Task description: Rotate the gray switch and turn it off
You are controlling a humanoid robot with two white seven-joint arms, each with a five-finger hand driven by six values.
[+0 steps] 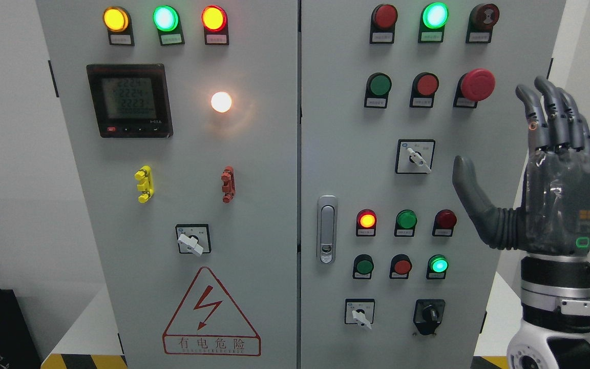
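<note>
Nearest the camera: right hand, rising from the lower right on a white and black wrist, below and right of the red mushroom button. Open and holding nothing, fingers straight and close together, pointing up, thumb spread out to the left. Dark gray jointed digits with a ribbed thumb base; smoky, glossy shell over the back of the palm, small green light near the wrist. No left hand anywhere in view.

Farther back, on the cabinet face: gray switch, below and left of the mushroom button, the rotary selector closest to the hand and so probably the one meant. Lies to the left of the thumb tip and slightly higher, apart from it, not touched. Pale, bar-shaped knob on a square black-framed plate, long axis slanting from upper left to lower right. Calls for a short leftward reach with the right hand, then a pinch across that slanted bar.

Two similar pale selectors and a black one sit much lower than the mushroom button, well apart from the hand.

Behind everything: cabinet, flat matte gray painted metal, studded with round domed lamps and push buttons in red, green and amber.
</note>
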